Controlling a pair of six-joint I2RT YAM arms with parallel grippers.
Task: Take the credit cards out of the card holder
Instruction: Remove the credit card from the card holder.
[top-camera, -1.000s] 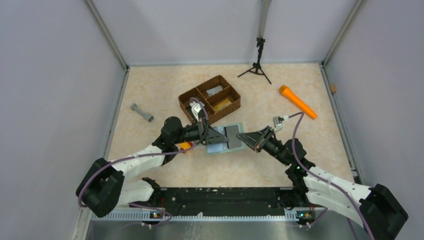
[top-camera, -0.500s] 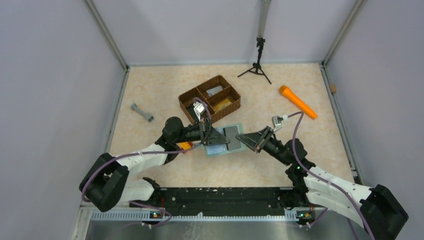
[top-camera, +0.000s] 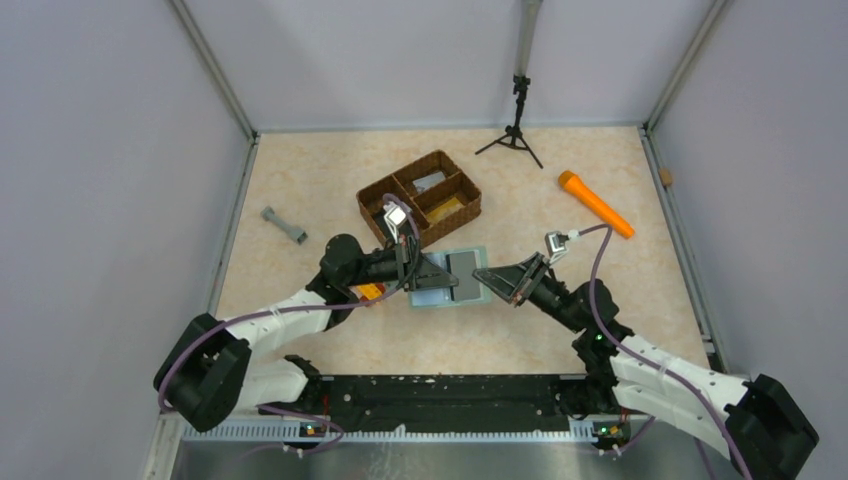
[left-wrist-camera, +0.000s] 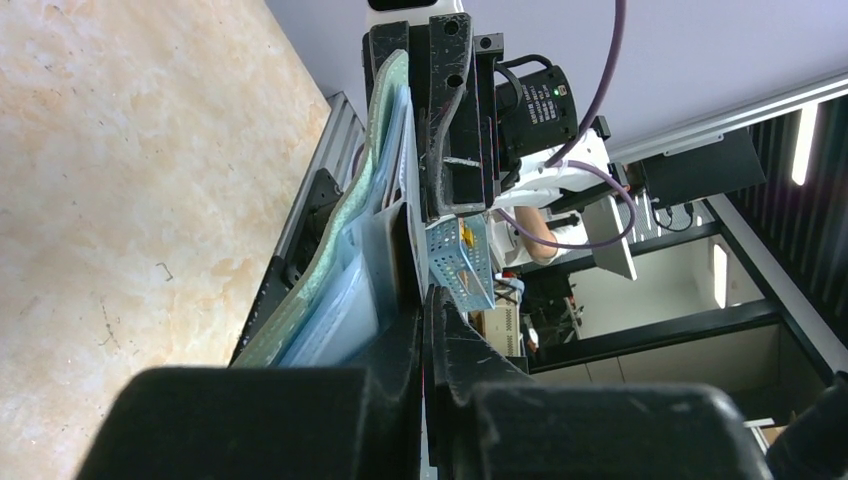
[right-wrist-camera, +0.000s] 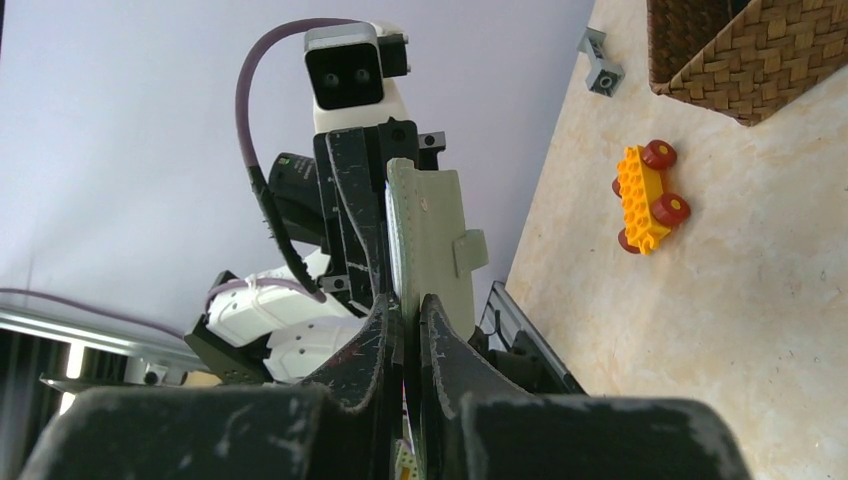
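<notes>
The left gripper (top-camera: 424, 272) has closed fully and now sits over the middle of the flat grey-green folding card holder (top-camera: 448, 298). The right gripper (top-camera: 487, 277) stays shut on its right edge. The holder is spread open between them, long axis from arm to arm. The dark grey credit card (top-camera: 466, 277) sits nearer the right gripper.

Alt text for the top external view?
At centre lies an open card holder, with the left tool shut over its middle and the right tool pinching its right edge. A brown woven basket sits just behind it.
</notes>
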